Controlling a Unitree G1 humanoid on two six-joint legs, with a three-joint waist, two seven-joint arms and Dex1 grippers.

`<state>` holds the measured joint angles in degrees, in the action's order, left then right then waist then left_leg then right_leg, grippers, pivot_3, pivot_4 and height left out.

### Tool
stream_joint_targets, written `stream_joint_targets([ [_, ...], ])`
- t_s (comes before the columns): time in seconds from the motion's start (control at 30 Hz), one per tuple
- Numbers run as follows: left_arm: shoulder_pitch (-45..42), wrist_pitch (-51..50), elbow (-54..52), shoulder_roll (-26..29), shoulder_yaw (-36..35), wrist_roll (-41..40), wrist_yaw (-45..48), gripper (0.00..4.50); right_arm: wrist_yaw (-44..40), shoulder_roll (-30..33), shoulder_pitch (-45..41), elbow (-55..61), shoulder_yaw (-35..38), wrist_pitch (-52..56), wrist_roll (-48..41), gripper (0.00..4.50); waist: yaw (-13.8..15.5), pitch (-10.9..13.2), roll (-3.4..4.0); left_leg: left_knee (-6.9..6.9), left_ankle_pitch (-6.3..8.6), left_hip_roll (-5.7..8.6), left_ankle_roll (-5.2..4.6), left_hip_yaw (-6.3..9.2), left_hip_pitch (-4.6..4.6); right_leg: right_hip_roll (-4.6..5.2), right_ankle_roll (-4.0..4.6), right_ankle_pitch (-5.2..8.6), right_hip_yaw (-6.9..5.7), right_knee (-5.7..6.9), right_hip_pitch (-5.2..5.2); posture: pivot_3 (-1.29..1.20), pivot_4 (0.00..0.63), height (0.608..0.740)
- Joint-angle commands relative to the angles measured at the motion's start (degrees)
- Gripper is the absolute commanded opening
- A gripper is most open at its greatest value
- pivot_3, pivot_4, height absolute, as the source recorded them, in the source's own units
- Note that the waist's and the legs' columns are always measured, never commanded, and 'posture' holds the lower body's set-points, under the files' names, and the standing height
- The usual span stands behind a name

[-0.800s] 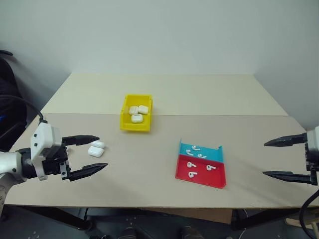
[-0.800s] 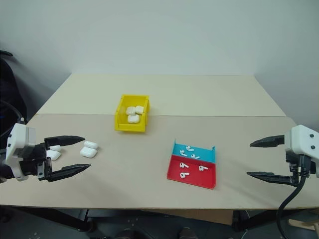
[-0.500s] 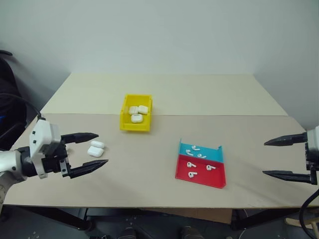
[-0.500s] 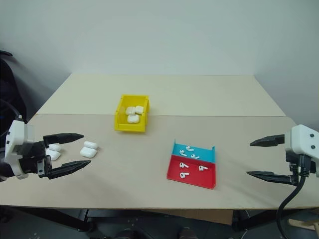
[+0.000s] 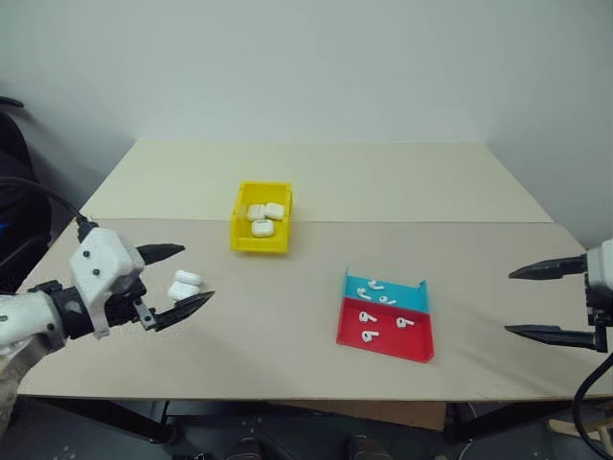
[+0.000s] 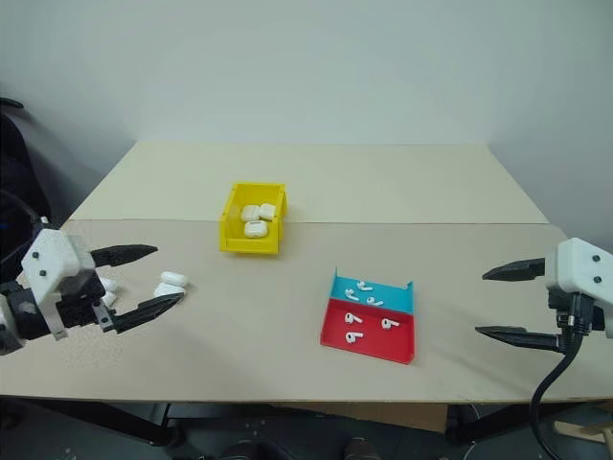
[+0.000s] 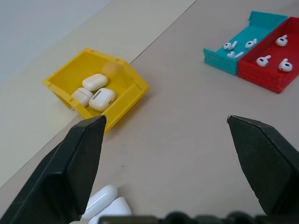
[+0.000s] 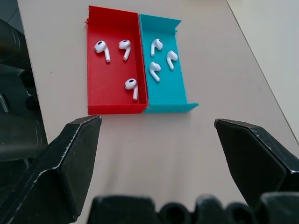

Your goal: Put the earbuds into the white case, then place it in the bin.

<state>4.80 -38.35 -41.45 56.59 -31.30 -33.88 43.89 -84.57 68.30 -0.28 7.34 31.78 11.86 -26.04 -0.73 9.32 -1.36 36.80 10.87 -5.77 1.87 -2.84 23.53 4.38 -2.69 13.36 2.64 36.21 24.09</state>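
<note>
Several white earbuds (image 8: 128, 63) lie in a flat red and blue tray (image 5: 387, 334) at the right of the table. Two white cases (image 5: 184, 286) lie side by side on the table at the left. My left gripper (image 5: 196, 275) hovers open over them, and they sit by its finger in the left wrist view (image 7: 105, 203). The yellow bin (image 5: 239, 230) stands further back with three white cases (image 7: 93, 91) inside. My right gripper (image 5: 510, 304) is open at the right edge, apart from the tray, with nothing between its fingers.
The tan table (image 5: 287, 316) meets a paler table (image 5: 383, 182) behind it, with the bin at the seam. A dark bag or chair (image 5: 14, 172) stands off the left side.
My left hand has turned and shifted slightly right, its fingers now tilted over the two cases. The right arm has not moved.
</note>
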Motion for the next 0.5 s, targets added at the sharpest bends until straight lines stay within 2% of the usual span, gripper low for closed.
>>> stream_joint_targets([
  [0.03, -1.57, -10.08, -2.42, 5.38, 0.5, 2.34, -5.52, 4.5, 0.1, 1.26, -0.96, 0.5, 0.4, -0.34, -0.16, 4.48, 0.02, 0.01, -0.01, 0.0, 0.0, 0.0, 0.0, 0.02, -0.02, -0.01, 0.0, 0.0, 0.0, 0.03, 0.0, 0.0, 0.15, 0.74],
  [0.17, -13.2, -31.61, 2.42, 9.75, 6.92, 0.31, -13.79, 4.5, 1.31, 1.02, -0.32, 1.29, -0.46, 0.46, 0.7, 4.48, 0.39, 0.03, -0.05, 0.01, -0.02, 0.01, 0.03, 0.03, -0.19, 0.0, -0.01, 0.01, 0.02, 0.1, -0.07, 0.0, 0.15, 0.74],
  [0.27, -21.27, -43.96, 7.38, 11.37, 10.86, -1.03, -14.71, 4.5, 1.91, 0.85, 0.22, 2.02, -0.76, 1.06, 0.68, 4.48, 0.11, 0.04, -0.08, 0.02, -0.03, 0.03, 0.05, 0.03, -0.25, -0.01, -0.03, -0.01, 0.04, 0.13, -0.12, 0.0, 0.15, 0.74],
  [0.37, -25.66, -49.24, 12.56, 13.04, 13.19, -0.14, -14.73, 4.5, 2.41, 0.83, 0.59, 2.98, -0.67, 2.1, 0.17, 4.48, -0.32, 0.06, -0.09, -0.02, -0.02, 0.03, 0.04, 0.03, -0.2, -0.05, -0.02, -0.01, 0.07, 0.17, -0.03, 0.0, 0.15, 0.74],
  [0.5, -26.77, -45.78, 22.24, 18.58, 17.04, 2.24, -11.49, 4.5, 5.03, 0.31, 0.63, 3.18, -1.62, 2.64, 1.25, 4.48, -0.6, 0.1, -0.17, -0.18, -0.01, 0.03, 0.04, 0.03, -0.18, -0.08, -0.22, -0.1, 0.1, 0.24, 0.09, 0.0, 0.15, 0.74],
])
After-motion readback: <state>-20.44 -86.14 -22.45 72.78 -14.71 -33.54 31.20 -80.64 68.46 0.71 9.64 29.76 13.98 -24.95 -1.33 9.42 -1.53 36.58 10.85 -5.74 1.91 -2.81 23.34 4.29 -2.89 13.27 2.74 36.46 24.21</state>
